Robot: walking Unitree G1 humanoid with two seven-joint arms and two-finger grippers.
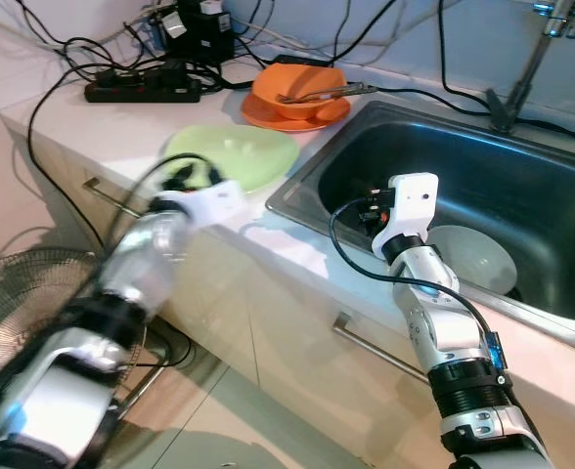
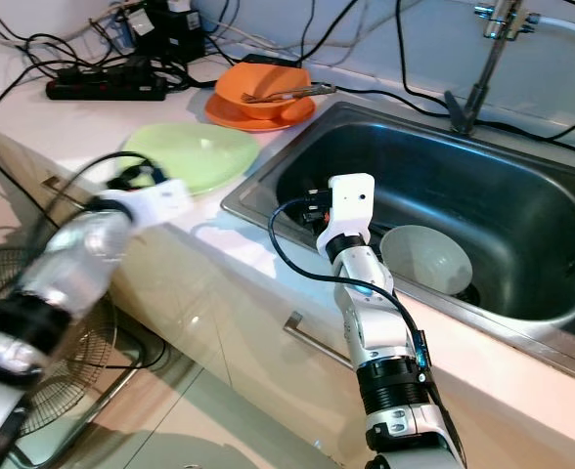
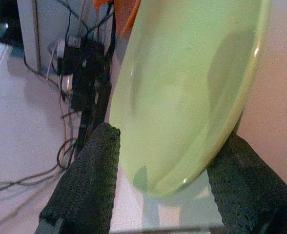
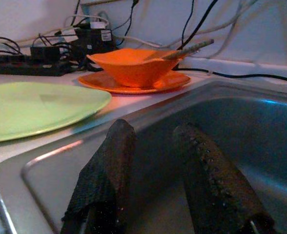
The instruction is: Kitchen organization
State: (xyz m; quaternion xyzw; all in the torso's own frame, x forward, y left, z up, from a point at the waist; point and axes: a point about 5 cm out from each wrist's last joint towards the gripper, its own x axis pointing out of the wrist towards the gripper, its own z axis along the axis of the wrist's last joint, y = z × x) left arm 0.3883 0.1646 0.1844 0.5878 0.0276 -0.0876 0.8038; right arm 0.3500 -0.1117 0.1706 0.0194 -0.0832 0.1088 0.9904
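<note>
Green plate (image 1: pixel 234 156) is lying flat on the pale bench (image 1: pixel 297 256) just beside the sink's left rim, and the left hand (image 3: pixel 158 183) is reaching it at its near edge, fingers (image 3: pixel 92 180) spread wide with the rim sitting between them, not yet pinched. From this approach the risk is a shallow bite: the plate looks smooth, glossy and thin-lipped, so the textured black pads may be sliding off the rim, or tipping the plate and scraping it along the bench toward the steel sink (image 1: pixel 561 195). The blur on that arm in the head views suggests it is moving, and a fast closing could be nudging the plate away instead of catching it.

Right hand (image 4: pixel 155 161) is hovering just above the sink near its left wall, fingers somewhat apart and holding nothing; a downward swing here could be knocking the pale, translucent-looking bowl (image 1: pixel 475 259) resting on the basin floor.

Further back, an orange bowl (image 1: pixel 297 90) with angular sides is sitting on a matching orange saucer (image 1: pixel 258 115), a metal utensil (image 1: pixel 317 95) lying across it. Beyond that, a black power strip (image 1: pixel 141 90) and tangled cables (image 1: pixel 72 44) are crowding the bench by the wall, a snag hazard well away from the tap.
</note>
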